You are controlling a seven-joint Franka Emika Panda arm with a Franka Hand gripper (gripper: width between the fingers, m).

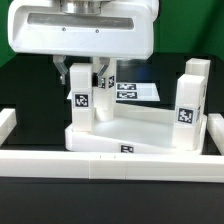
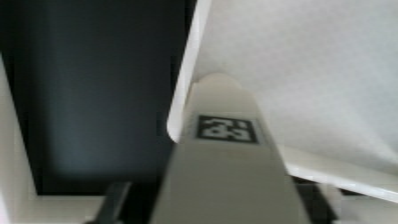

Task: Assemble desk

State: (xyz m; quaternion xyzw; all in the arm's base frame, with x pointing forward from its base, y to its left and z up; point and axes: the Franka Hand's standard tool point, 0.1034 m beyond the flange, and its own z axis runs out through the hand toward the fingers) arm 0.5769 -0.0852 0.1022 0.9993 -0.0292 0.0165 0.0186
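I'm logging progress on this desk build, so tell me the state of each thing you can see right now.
tabletop: lying flat on the table
leg under the gripper: upright on tabletop, between the fingers
other three legs: upright at tabletop's corners
gripper: straddling the leg, grip unclear
marker board: flat, untouched

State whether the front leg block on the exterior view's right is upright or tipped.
Upright. The leg block stands tall on its end on the tabletop, its tag facing the camera.

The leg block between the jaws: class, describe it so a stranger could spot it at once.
Find the white tabletop in mid-scene. Four leg blocks stand on it; take the front leg block on the exterior view's left. Unlike the taller-looking right leg blocks, it stands directly beneath the gripper.
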